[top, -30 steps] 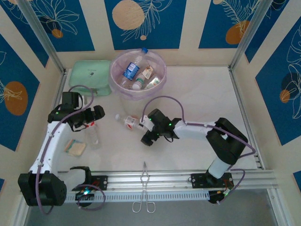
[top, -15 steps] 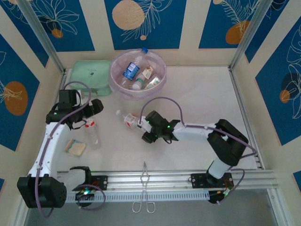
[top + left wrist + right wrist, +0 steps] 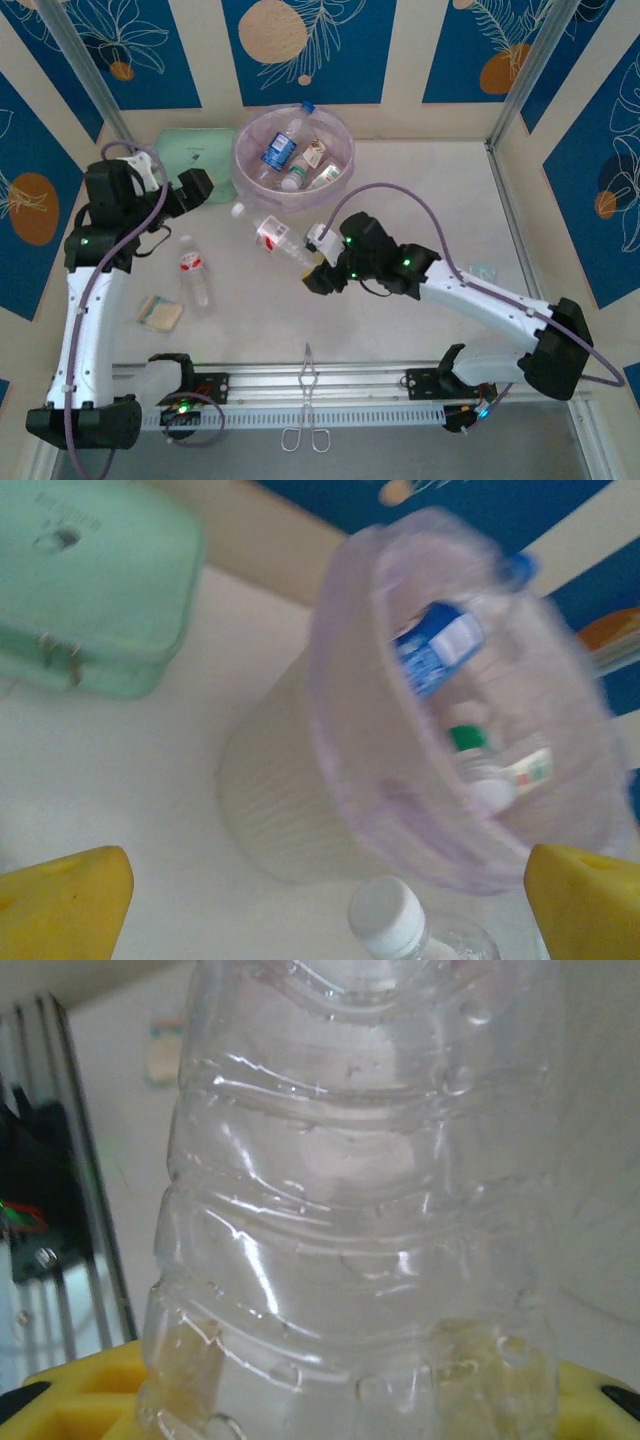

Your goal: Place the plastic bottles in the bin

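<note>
Held bottle (image 3: 270, 234): clear ribbed plastic, white cap, red-and-white label round the middle. Juts from the right pincer (image 3: 316, 264) toward 10 o'clock, cap end near the bin (image 3: 243, 172) but apart from it. Right pincer closed on the base end of that bottle. Up close, yellow pads (image 3: 75, 1405) at both lower corners, the ridged clear wall between them beaded with droplets. Cap and label cut off there. Lifted off the table (image 3: 430, 200).

Lying bottle (image 3: 196, 274): clear, red label, flat on the table at 9 o'clock of the held one, well apart from both pincers. Cap white. Sponge (image 3: 160, 313) near it at 7 o'clock.

Bin at 12 o'clock on the table: round, white ribbed wall, pinkish liner over the rim. Inside, bottles in the bin (image 3: 279, 150) in a heap: one blue label, one blue cap against the far rim, one green cap. Exact count unclear, lower ones covered.

Left pincer (image 3: 196, 186) spread wide, holding nothing, at 9 o'clock of the bin, overlapping a corner of the mint-green case (image 3: 185, 152) in the overhead view. From its wrist, yellow fingertips (image 3: 65, 905) at both bottom corners, everything blurred, a white cap cut off by the 6 o'clock edge.
</note>
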`<action>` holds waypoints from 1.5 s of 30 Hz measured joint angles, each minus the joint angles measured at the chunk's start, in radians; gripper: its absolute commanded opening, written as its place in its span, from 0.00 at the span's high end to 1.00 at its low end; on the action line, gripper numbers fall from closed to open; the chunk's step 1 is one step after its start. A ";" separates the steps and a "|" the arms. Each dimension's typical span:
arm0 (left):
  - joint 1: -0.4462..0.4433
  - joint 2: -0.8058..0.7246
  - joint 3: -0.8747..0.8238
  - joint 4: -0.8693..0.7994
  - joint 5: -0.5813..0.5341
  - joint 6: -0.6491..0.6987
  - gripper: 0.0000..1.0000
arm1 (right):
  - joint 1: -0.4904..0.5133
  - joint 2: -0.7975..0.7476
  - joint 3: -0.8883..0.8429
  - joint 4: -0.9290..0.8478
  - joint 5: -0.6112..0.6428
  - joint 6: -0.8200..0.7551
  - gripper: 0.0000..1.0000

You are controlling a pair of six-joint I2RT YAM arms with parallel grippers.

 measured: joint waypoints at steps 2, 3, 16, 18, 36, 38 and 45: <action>-0.001 -0.012 0.035 0.028 0.058 -0.015 0.00 | -0.013 -0.009 0.042 0.014 0.001 0.034 0.54; -0.003 -0.019 0.040 0.048 0.082 -0.027 0.00 | -0.020 -0.008 0.058 0.025 0.004 0.051 0.55; -0.402 0.021 -0.082 0.385 0.013 -0.200 0.08 | -0.003 0.109 0.131 0.285 0.094 0.211 0.54; -0.426 0.062 -0.081 0.417 -0.033 -0.206 0.15 | -0.008 0.113 0.131 0.285 0.117 0.222 0.54; -0.473 0.138 0.004 0.373 -0.158 -0.161 0.00 | 0.002 0.108 0.134 0.299 0.189 0.246 0.54; -0.473 0.143 0.004 0.360 -0.169 -0.161 0.00 | 0.009 0.095 0.128 0.320 0.183 0.235 0.54; -0.479 0.167 0.036 0.345 -0.172 -0.161 0.00 | 0.029 0.038 0.108 0.364 0.173 0.223 0.53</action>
